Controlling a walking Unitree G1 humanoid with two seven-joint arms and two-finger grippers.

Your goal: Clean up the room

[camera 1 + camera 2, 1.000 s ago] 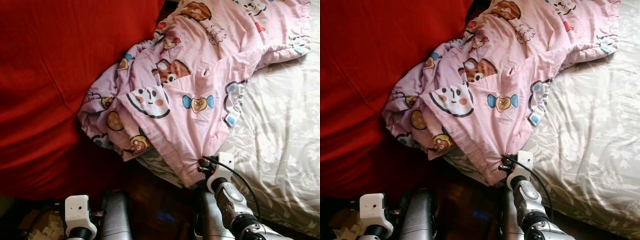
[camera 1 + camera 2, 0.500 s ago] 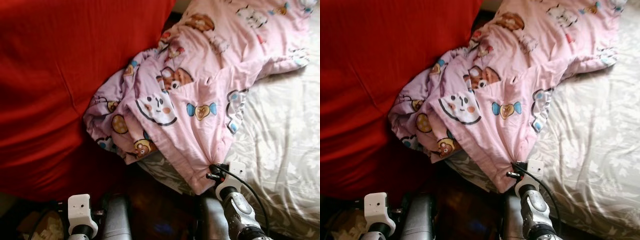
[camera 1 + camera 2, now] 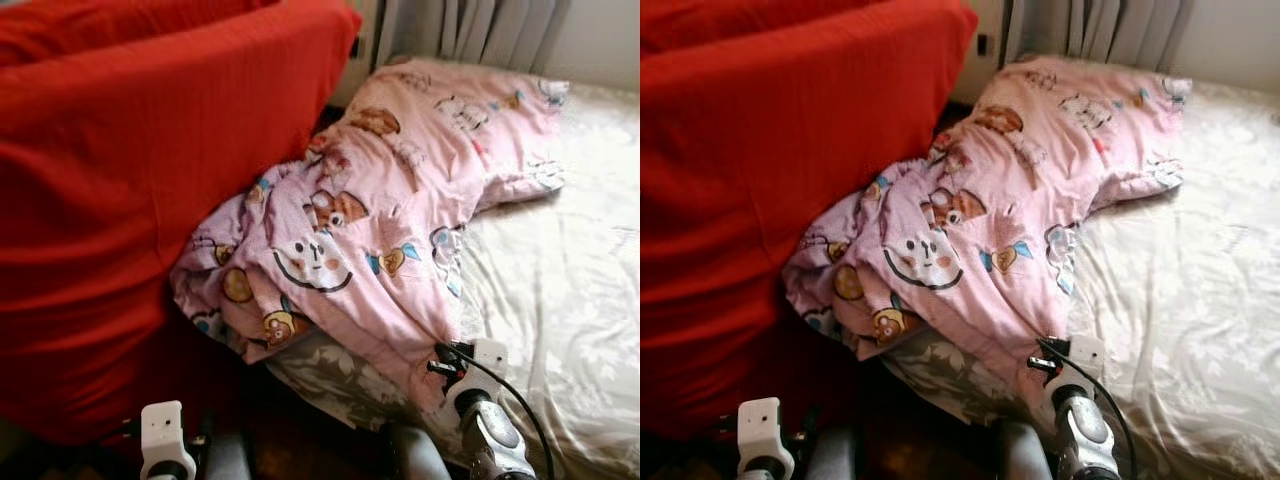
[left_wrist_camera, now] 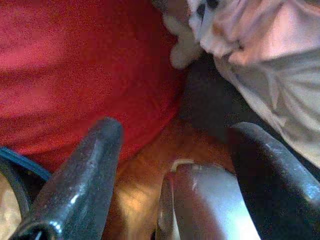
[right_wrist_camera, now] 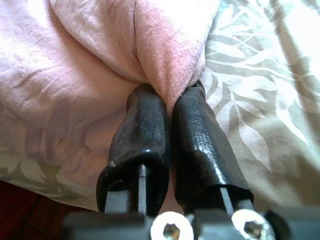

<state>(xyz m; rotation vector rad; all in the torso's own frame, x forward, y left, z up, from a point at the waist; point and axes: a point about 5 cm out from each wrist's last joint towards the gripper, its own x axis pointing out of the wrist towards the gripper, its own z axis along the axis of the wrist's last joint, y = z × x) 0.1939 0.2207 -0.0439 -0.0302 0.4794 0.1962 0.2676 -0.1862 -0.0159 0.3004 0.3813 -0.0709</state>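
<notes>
A home bedroom: a bed point(image 3: 560, 290) with a leaf-patterned sheet, a rumpled pink cartoon-print quilt point(image 3: 390, 220), a red-covered piece of furniture point(image 3: 130, 180) beside it, and curtains point(image 3: 470, 28) behind.

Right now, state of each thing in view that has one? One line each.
pink cartoon-print blanket: crumpled, lying across the bed, near corner pinched in the right gripper
right gripper: shut on the blanket corner
left gripper: open, holding nothing, low by the red cover
grey floral bed sheet: spread flat, lightly wrinkled
red fabric cover: draped, smooth
</notes>
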